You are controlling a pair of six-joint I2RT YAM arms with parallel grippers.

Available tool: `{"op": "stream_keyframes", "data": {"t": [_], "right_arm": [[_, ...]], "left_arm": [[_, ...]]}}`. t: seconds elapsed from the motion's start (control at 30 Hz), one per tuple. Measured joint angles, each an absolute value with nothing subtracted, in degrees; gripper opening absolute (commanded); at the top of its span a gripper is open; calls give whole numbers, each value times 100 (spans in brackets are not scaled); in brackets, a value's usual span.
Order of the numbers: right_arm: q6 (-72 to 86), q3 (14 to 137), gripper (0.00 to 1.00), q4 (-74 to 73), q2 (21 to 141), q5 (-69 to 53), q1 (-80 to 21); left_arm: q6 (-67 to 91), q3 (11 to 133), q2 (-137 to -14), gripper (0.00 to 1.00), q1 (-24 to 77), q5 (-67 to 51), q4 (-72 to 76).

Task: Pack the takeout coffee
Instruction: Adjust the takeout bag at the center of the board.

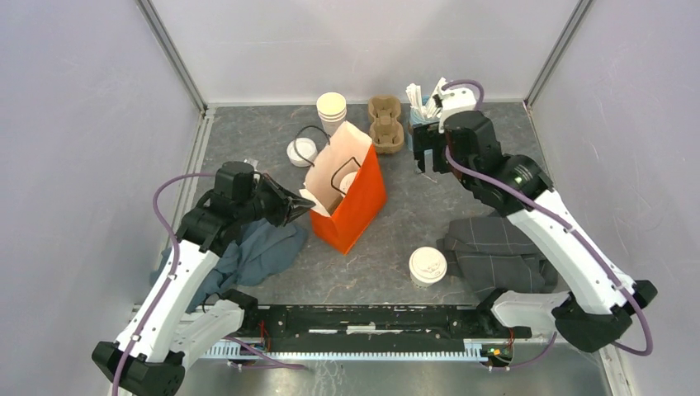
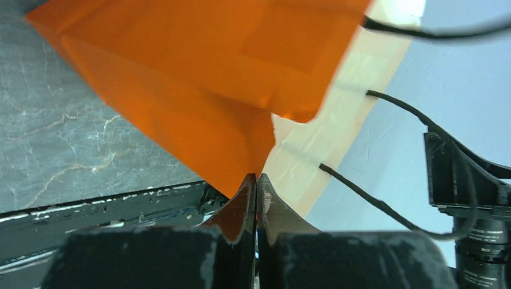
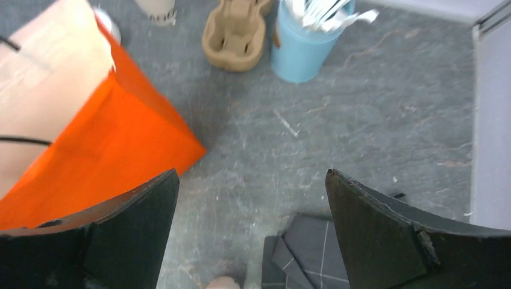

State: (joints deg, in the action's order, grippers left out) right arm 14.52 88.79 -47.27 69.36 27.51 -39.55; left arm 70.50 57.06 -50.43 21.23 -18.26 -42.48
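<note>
One lidded cream cup [image 1: 428, 266] stands on the table near the front, right of the orange paper bag [image 1: 353, 206]. A pale round top [image 1: 347, 181] shows inside the open bag; I cannot tell whether it is the second cup. My left gripper [image 1: 306, 207] is shut on the bag's near rim; in the left wrist view the fingertips [image 2: 256, 176] pinch the orange paper [image 2: 199, 90]. My right gripper [image 1: 426, 158] hangs open and empty above the table right of the bag. In the right wrist view [image 3: 250, 174] the bag [image 3: 108, 150] lies to its left.
A stack of lidless cups [image 1: 331, 110], loose lids [image 1: 301, 152], a cardboard carrier [image 1: 385, 124] and a blue tub of stirrers [image 3: 304, 45] stand at the back. A blue-grey cloth [image 1: 256, 252] lies left, a dark plaid cloth [image 1: 495, 252] right.
</note>
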Motion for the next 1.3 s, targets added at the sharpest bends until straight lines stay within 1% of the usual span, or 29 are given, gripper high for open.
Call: {"op": "stream_keyframes", "data": {"t": [0.03,0.07,0.13,0.2,0.23,0.3,0.4,0.5,0.6,0.7,0.87,0.97,1.0,1.13,1.3], "right_arm": [[1463,8884,98,-4779,7004,2648,-3922],[1474,8884,98,-4860,7100,2502,-3883],[1479,8884,98,-5019,7360,2202,-3841],[1483,8873,98,-5129,7588,1964,-3817],[1485,8844,98,-5164,7703,1837,-3809],[1492,8768,98,-5203,7846,1656,-3785],[1520,8670,98,-5304,7981,1498,-3732],[1553,8556,98,-5378,8018,1435,-3575],[1570,8320,98,-5356,8014,1343,-3376],[1570,8012,98,-5328,8027,1199,-3240],[1614,7830,98,-5131,8278,961,-3225],[1754,7795,98,-4829,8576,751,-3223],[1831,7784,98,-4735,8689,696,-3223],[2182,7738,98,-4451,9065,451,-3194],[2628,7365,98,-4143,9170,283,-3175]], "left_arm": [[7142,5645,-5028,14,2123,-1831,-4230],[7247,5581,-5022,21,2123,-1833,-4228],[7330,5533,-5019,38,2123,-1857,-4237],[7345,5544,-5006,52,2123,-1874,-4226],[7317,5618,-4995,56,2123,-1896,-4268],[7218,5771,-4998,61,2123,-1872,-4375],[6711,6523,-5037,60,2126,-1629,-4755],[6066,7441,-5129,59,2123,-1096,-5057],[5634,7953,-5282,58,2123,-443,-5330],[5387,8128,-5697,58,2108,106,-5522],[5087,8036,-6877,53,1704,325,-5389],[4965,7732,-7467,41,1354,215,-5166],[4934,7623,-7609,39,1267,95,-5105],[4818,7227,-7915,38,1177,-471,-4823],[4814,6224,-7712,37,1219,-1179,-4219]]}}
